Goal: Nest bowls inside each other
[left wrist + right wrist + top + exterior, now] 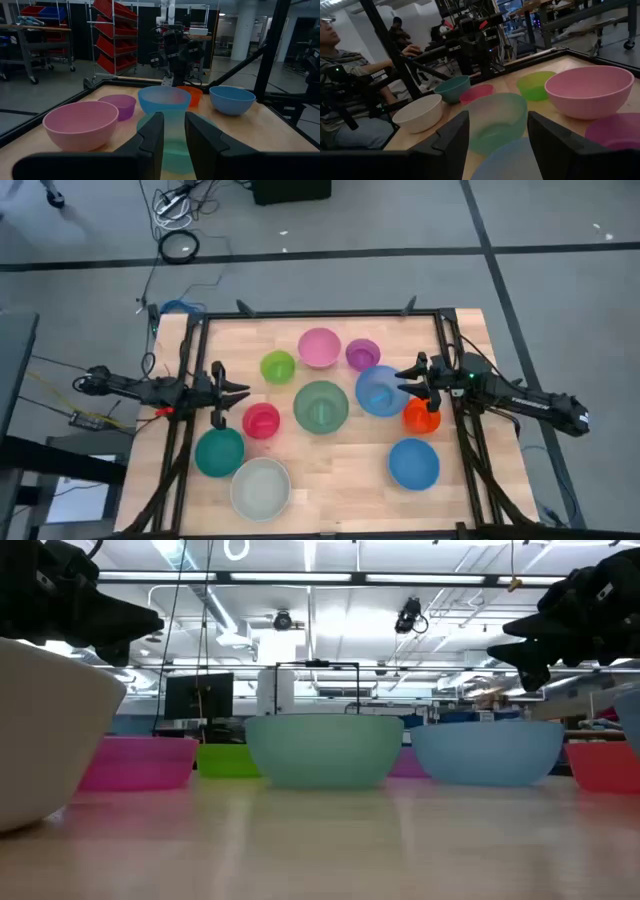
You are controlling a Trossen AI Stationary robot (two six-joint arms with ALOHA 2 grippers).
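High view: 10 bowls lay separate on the table (pixel 330 470), none nested; the sage green bowl (pixel 320 406) sat central. Left gripper (pixel 232 394) hovered beside the magenta bowl (pixel 261 421), jaws narrowly parted, empty. Right gripper (pixel 408 378) hung at the light blue bowl (pixel 379 391), jaws wide, empty. Only the right wrist view showed a seated person (pixel 340 75) beyond the table.

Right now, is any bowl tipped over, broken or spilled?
No, nothing stands out. Every bowl sits upright on the table, none cracked or spilled, and none nested yet. The light blue bowl and the orange bowl sit closest together. The left gripper and right gripper are open, holding nothing.
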